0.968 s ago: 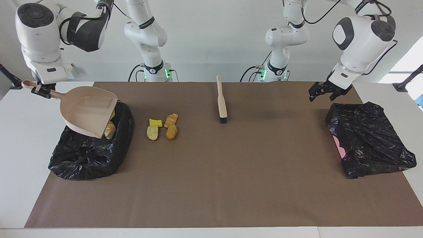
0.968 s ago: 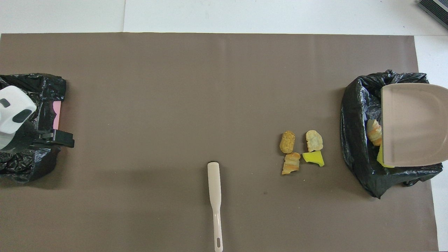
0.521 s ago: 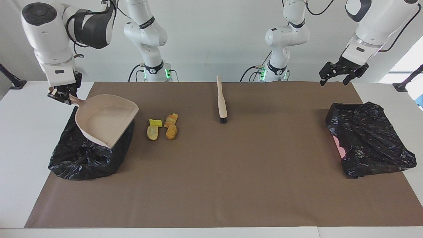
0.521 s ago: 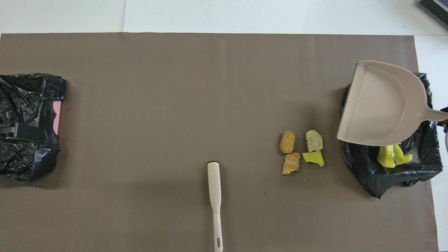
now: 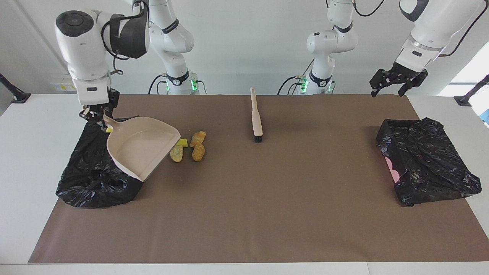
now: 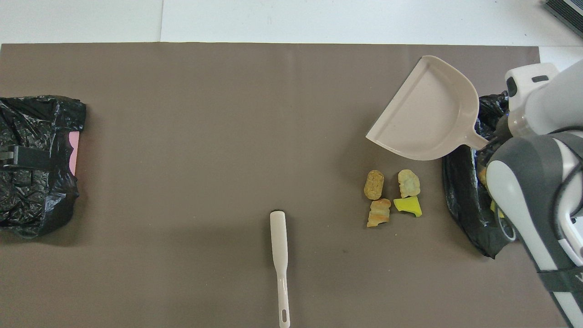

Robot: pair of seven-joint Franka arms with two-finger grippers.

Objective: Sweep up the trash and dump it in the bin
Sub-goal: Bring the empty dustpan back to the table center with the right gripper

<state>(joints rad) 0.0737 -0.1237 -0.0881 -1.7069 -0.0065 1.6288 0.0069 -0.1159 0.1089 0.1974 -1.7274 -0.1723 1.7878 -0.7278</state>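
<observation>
A white bench (image 5: 23, 152) carries a broad brown mat (image 5: 267, 198), with a pale wall at the robots' end. At the right arm's end of the mat sits a bin lined with a black bag (image 5: 91, 172); a bit of yellow trash shows inside it in the overhead view (image 6: 495, 210). The right end effector (image 5: 94, 114) is over this bin, clamped shut on the handle of a beige dustpan (image 5: 141, 151), which hangs tilted in the air, its open lip over the mat beside the bin. The pan looks empty. Just beside the bin, toward the middle of the mat, lie four loose pieces of trash in a tight cluster: a yellow sponge piece (image 6: 408, 205), a pale lump (image 6: 409, 182), an orange-brown bread-like chunk (image 6: 374, 184) and a lighter ridged chunk (image 6: 379, 212). Near the mat's middle, closer to the robots than the cluster, a cream hand brush (image 5: 255, 116) lies flat, bristles pointing away from the robots. At the left arm's end is a second black-bagged bin (image 5: 426, 160) with a pink edge showing. The left end effector (image 5: 397, 82) waits raised in the air, near that bin's end of the bench, fingers spread wide and holding nothing
</observation>
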